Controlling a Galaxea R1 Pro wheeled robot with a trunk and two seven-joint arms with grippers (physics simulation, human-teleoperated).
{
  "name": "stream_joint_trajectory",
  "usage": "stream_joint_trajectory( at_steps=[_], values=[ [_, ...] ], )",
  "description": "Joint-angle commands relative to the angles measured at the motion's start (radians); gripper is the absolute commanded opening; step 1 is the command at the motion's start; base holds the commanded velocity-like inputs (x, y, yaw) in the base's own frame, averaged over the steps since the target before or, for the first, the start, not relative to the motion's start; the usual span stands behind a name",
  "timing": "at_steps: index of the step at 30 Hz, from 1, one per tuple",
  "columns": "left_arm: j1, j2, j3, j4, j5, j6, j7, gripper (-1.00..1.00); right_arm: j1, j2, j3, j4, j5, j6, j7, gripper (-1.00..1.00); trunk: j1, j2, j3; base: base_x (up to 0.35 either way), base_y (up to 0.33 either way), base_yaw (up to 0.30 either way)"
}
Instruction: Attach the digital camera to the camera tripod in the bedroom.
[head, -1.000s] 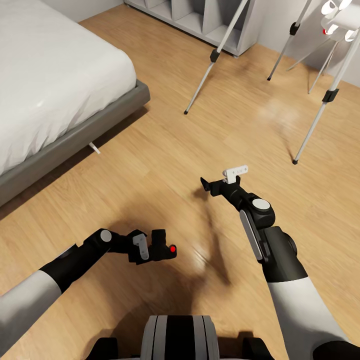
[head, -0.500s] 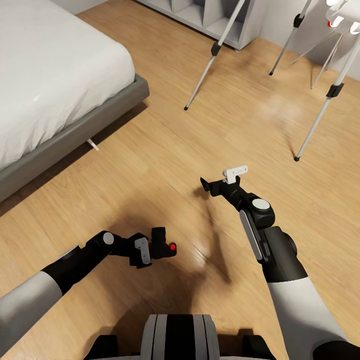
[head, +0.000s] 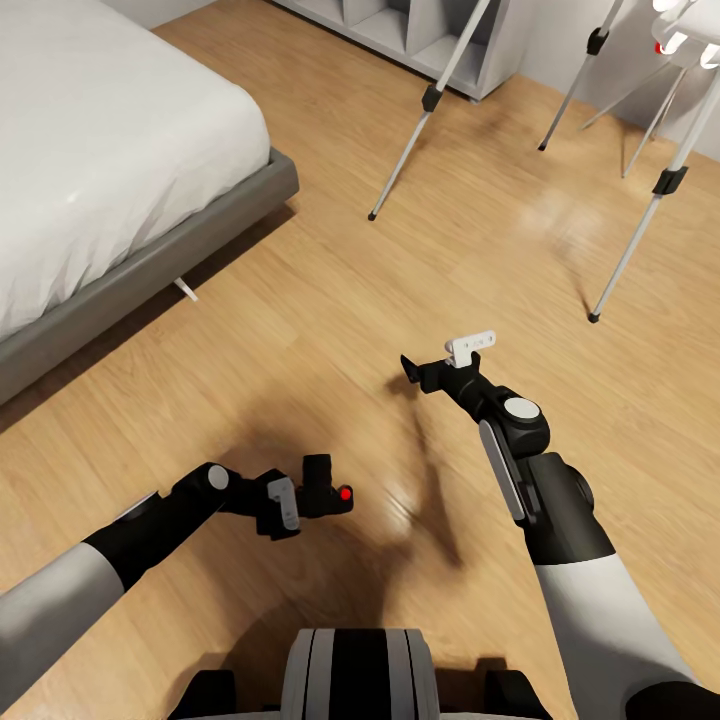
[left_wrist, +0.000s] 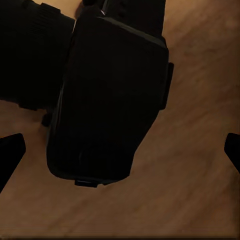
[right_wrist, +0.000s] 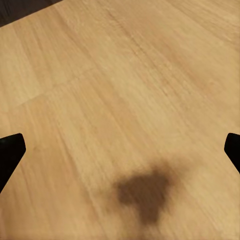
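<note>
The digital camera (head: 325, 492), a small black body with a red dot on top, sits low over the wooden floor at the tip of my left gripper (head: 300, 503). In the left wrist view the camera (left_wrist: 110, 100) lies between the fingers, whose fingertips (left_wrist: 10, 155) stand wide apart and clear of it, so the gripper is open. My right gripper (head: 425, 370) hangs open over bare floor, with nothing between its fingertips (right_wrist: 11, 150). The camera tripod shows as silver legs (head: 420, 120) with black joints at the far side; its head is out of view.
A grey-framed bed (head: 150, 260) with a white mattress fills the left. A grey cubby shelf (head: 420, 30) stands at the back. A white ball-cluster lamp (head: 690, 20) rises at the top right beside another tripod leg (head: 640, 230). Open floor lies between me and the tripod.
The head view shifted slightly down a second ago, then held still. My left gripper has edged a little lower beside the camera. The right arm has not moved.
</note>
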Motion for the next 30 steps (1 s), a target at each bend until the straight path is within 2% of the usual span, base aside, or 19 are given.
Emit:
stream_joint_trajectory(
  at_steps=[1, 3, 9, 23, 27, 30],
  values=[
    [-0.001, 0.002, -0.002, -0.002, -0.003, 0.008, -0.003, 1.0, 0.0, 0.0, -0.001, -0.001, 0.0, 0.006, 0.003, 1.0, 0.0, 0.0, -0.001, 0.0, 0.0, 0.0],
    [-0.001, 0.015, -0.003, -0.002, -0.003, 0.014, -0.003, 1.0, 0.0, 0.0, -0.001, -0.001, 0.0, 0.006, 0.003, 1.0, 0.0, 0.0, -0.001, 0.0, 0.0, 0.0],
    [-0.001, 0.023, -0.004, -0.002, -0.004, 0.015, -0.003, 1.0, 0.0, 0.0, -0.001, -0.001, 0.0, 0.006, 0.003, 1.0, 0.0, 0.0, -0.001, 0.0, 0.0, 0.0],
    [-0.001, 0.026, -0.005, -0.002, -0.004, 0.017, -0.001, 1.0, 0.0, 0.0, -0.001, -0.001, 0.0, 0.006, 0.003, 1.0, 0.0, 0.0, -0.001, 0.0, 0.0, 0.0],
    [-0.001, 0.026, -0.005, -0.003, -0.004, 0.017, -0.001, 1.0, 0.0, 0.0, -0.001, -0.001, 0.0, 0.007, 0.003, 1.0, 0.002, -0.001, -0.016, 0.0, 0.0, 0.0],
    [-0.001, 0.026, -0.005, -0.003, -0.004, 0.017, -0.001, 1.0, 0.0, 0.0, -0.001, -0.001, 0.0, 0.007, 0.003, 1.0, 0.002, -0.001, -0.016, 0.0, 0.0, 0.0]
  ],
)
